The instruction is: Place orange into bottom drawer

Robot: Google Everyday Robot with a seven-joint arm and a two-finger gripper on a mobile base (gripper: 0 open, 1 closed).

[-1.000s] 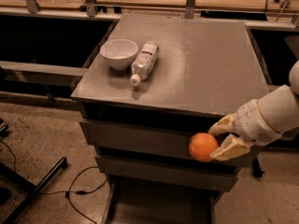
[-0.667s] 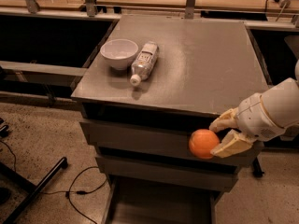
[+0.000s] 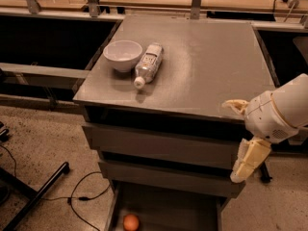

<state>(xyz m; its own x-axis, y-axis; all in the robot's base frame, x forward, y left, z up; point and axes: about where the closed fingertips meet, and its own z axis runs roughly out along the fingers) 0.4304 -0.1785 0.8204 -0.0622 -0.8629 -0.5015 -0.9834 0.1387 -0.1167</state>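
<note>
Grey cabinet tabletop [image 3: 202,66] carries a white bowl [image 3: 122,54] and a bottle [image 3: 148,64]. We see the orange [image 3: 131,222] lying in the open bottom drawer [image 3: 178,210]. The end effector [image 3: 233,139] hangs by the cabinet's right front corner, spread wide and empty. We judge the placing done; next, pull clear.

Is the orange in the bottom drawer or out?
In: the orange rests on the bottom drawer floor; the gripper hangs open above, right.
</note>
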